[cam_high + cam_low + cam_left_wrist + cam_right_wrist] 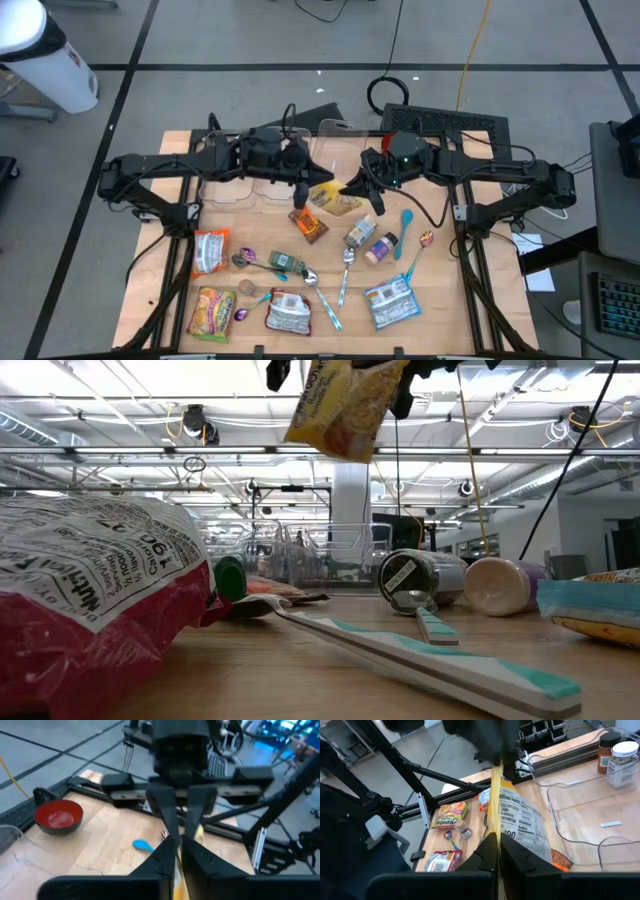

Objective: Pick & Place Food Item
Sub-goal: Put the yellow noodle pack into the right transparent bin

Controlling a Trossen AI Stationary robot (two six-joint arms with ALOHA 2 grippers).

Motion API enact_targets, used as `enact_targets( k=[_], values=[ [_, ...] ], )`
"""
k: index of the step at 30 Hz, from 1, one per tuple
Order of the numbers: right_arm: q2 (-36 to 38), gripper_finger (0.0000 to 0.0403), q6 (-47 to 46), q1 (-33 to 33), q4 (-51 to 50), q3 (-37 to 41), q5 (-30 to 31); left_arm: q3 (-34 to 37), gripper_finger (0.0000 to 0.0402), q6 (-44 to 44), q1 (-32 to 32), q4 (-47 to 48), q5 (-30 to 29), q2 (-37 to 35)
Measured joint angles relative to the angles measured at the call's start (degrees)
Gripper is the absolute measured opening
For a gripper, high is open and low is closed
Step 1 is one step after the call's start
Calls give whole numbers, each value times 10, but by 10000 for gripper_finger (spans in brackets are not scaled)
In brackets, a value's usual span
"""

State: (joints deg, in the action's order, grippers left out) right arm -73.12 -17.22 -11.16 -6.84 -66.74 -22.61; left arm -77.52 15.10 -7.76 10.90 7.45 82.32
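Note:
A yellow food packet (336, 201) hangs high above the table's middle between my two grippers, which face each other. My left gripper (307, 190) is shut on its left end and my right gripper (360, 190) on its right end. In the low view the packet (335, 408) dangles tilted from the picture's top, well clear of the table. The right wrist view shows its printed back (520, 825). My left gripper pinches the packet's upper edge (177, 869) between its two fingers, coming nearly level from the table's left. The packet is lifted clear and hangs below the fingers. My right gripper pinches the same upper edge at its other end (494, 834) between its two fingers, nearly level from the table's right. The edge runs straight on to the other gripper, and the packet's body hangs down beside it.
A clear plastic bin (262, 182) stands at the far side and a red bowl (59, 815) at the far right. Below lie a brown packet (309, 224), two jars (360, 235), a blue spoon (407, 222), more spoons and several snack packets (210, 250).

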Motion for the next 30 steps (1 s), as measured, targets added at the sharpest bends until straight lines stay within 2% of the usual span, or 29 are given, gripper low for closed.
enact_targets(
  k=[5, 10, 15, 21, 30],
  values=[
    [0, 0, 2, -11, 2, 0, -1, 0, 76, 5, -20, -35, 14, 0],
    [5, 0, 1, -39, -2, 0, -30, 0, 137, 9, -44, -69, 87, 0],
    [5, 0, 33, -65, -105, -42, -45, 0, 181, 34, -75, -84, 127, -16],
    [-16, 0, 97, -95, -227, -123, -46, 0, 197, 34, -101, -80, 178, -44],
    [-92, 0, 156, -171, -286, -253, -61, 0, 198, 26, -114, -76, 212, -77]
  ],
)
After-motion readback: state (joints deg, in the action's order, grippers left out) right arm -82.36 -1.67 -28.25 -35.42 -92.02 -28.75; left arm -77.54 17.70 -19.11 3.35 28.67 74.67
